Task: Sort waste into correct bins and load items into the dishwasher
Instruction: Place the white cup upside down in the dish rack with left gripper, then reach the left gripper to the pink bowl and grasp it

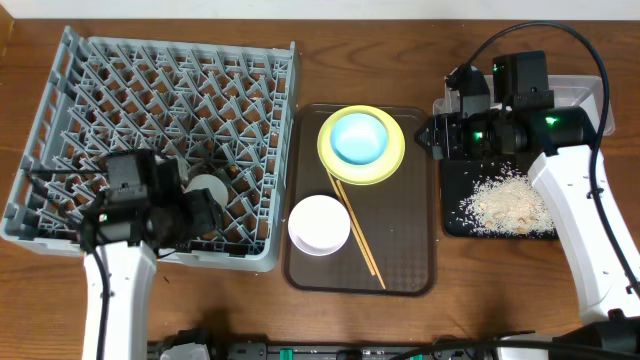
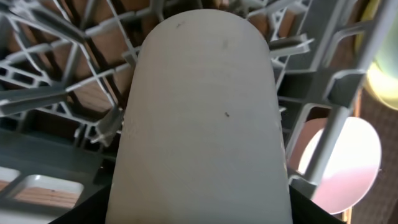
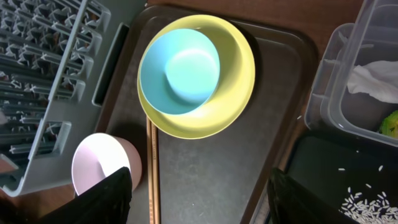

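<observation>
My left gripper [image 1: 203,203] is shut on the small white cup [image 1: 208,187], holding it among the pegs at the front right of the grey dishwasher rack [image 1: 150,80]. The cup [image 2: 199,124] fills the left wrist view. My right gripper [image 1: 432,135] is open and empty, over the right edge of the brown tray [image 1: 410,250]; its fingers [image 3: 199,205] frame bare tray. The light blue bowl [image 1: 358,137] sits in the yellow plate [image 1: 385,165]. The white-pink bowl [image 1: 319,223] and chopsticks [image 1: 358,235] lie on that tray. Rice scraps [image 1: 505,205] lie in the black tray [image 1: 455,190].
The clear tub [image 3: 336,81] stands behind the black tray, mostly under my right arm in the overhead view. It holds the white napkin [image 3: 376,81] and a bit of green wrapper [image 3: 390,123]. Rack pegs [image 2: 50,93] crowd close around the cup.
</observation>
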